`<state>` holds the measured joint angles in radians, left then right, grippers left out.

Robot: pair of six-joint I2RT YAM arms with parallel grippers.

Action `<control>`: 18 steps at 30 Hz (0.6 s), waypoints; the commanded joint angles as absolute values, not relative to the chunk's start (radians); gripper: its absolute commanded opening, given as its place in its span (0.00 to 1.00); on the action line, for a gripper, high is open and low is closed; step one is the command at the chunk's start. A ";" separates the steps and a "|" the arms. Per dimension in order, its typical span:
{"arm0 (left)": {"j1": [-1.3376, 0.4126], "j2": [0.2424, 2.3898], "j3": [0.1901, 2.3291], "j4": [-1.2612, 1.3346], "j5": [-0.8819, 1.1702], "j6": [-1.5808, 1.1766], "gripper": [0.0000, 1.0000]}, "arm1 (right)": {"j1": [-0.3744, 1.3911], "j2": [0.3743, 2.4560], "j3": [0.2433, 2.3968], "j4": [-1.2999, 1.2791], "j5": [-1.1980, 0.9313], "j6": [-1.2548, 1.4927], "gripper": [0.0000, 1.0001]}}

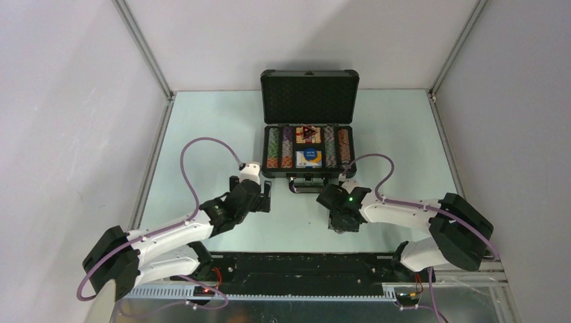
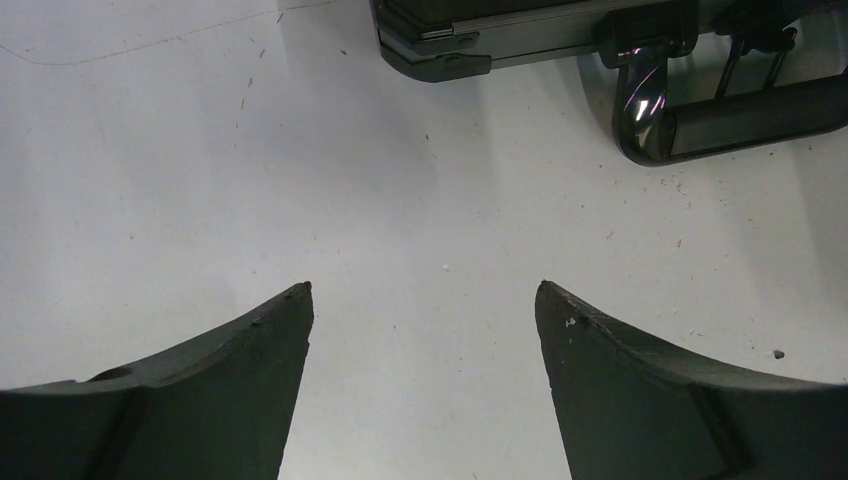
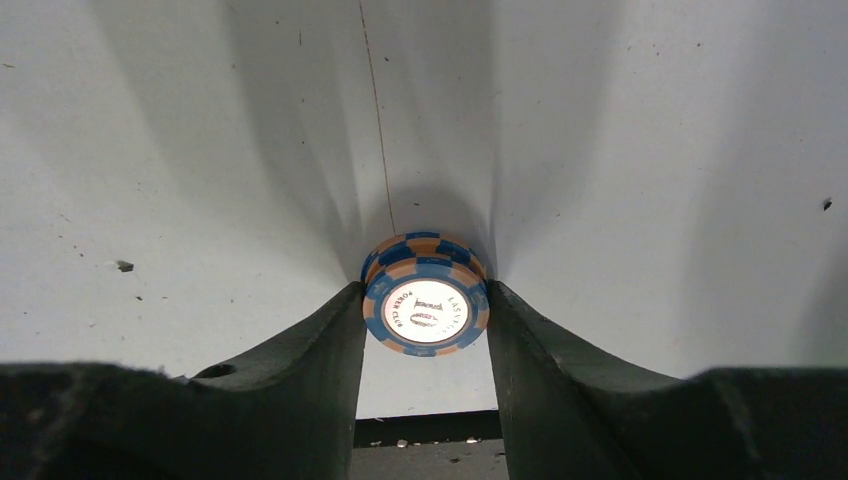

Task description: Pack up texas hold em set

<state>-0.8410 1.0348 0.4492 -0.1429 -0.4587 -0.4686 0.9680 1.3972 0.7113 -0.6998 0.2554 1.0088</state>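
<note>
Briefcase of the hold'em set, overhead view: it stands open at the far middle of the table with the lid upright. Chip rows fill the tray on both sides. Between them sit a blue-and-white button and, behind it, something red and dark, probably the card box (too small to be sure). The left gripper hangs near the case's front left corner. The right gripper points down at the table in front of the case, right of the handle.

Left wrist view: jaws spread wide with only bare table between them, so nothing is held. The case corner and handle lie ahead and to the right, well apart from the fingers.

Right wrist view: a short stack of loose chips, blue and orange, lies flat on the table. Both fingers press against its edge, so this hand is gripping the stack. How many chips are in it is hard to count.

Step in hand, as I judge it: lift this stack and set it into a chip row.
- Grip is on a round edge and low down, so lift straight up, slowly, to keep the bottom chip from slipping out.
- Carry level over the front rim.
- Turn the stack on edge to match the slot before letting go.
- Keep the left arm parked, clear of the path.
</note>
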 commanded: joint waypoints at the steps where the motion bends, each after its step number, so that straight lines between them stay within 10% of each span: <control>1: -0.830 1.040 0.466 -0.114 -0.458 -0.453 0.86 | 0.975 1.443 0.695 -0.689 0.249 1.022 0.50; 18: -0.821 1.045 0.466 -0.112 -0.458 -0.454 0.86 | 0.949 1.404 0.714 -0.652 0.253 0.969 0.00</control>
